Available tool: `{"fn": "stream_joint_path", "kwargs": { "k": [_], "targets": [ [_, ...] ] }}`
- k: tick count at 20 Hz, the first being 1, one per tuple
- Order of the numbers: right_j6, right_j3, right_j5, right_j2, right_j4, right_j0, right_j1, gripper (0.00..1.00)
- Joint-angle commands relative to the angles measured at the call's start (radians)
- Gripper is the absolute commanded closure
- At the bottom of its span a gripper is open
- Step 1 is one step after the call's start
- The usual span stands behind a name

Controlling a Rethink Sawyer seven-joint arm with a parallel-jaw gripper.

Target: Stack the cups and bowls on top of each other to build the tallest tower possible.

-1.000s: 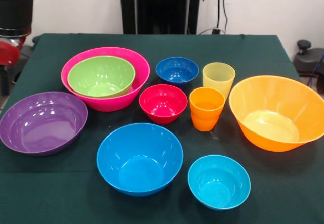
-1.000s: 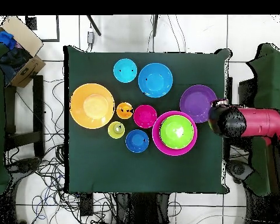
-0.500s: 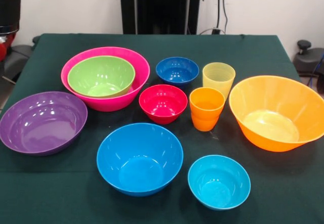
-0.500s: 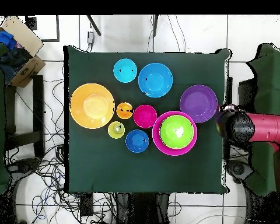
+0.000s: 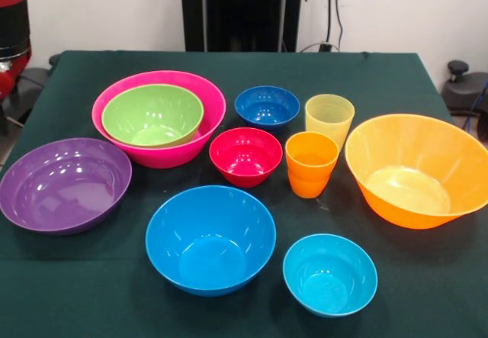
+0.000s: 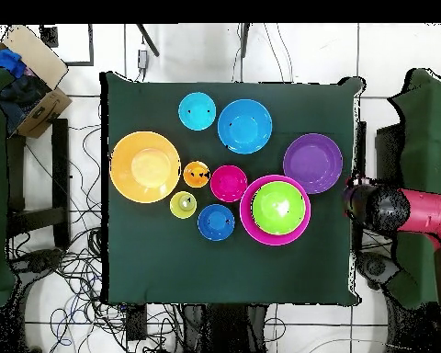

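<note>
Counter (image 5: 229,67): dark green cloth, ten vessels, all upright and open-side up.

- Pink bowl (image 5: 200,136), large, holding the green bowl (image 5: 152,114) nested inside: the only stack.
- Purple bowl (image 5: 64,185), alone, beside the pink one.
- Sky-blue bowl (image 5: 210,239), medium, near edge.
- Cyan bowl (image 5: 329,274), small, beside it.
- Red bowl (image 5: 245,156), small, centre.
- Dark blue bowl (image 5: 267,107), small, behind the red.
- Yellow cup (image 5: 329,119) and orange cup (image 5: 311,163), close together, single.
- Orange bowl (image 5: 415,170), large, at the side.

Arm (image 6: 403,210): off the counter's edge, past the purple bowl. Jaws: cannot tell whether open or closed; nothing seen held.
</note>
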Motion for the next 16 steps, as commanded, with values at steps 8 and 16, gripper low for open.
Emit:
{"fn": "stream_joint_path", "kwargs": {
  "k": [8, 16],
  "targets": [
    [-0.210, -0.076, 0.482, -0.001, 0.167, -0.099, 0.223, 0.00],
    [-0.475, -0.148, 0.665, 0.166, 0.267, -0.235, 0.379, 0.00]
  ]
}}
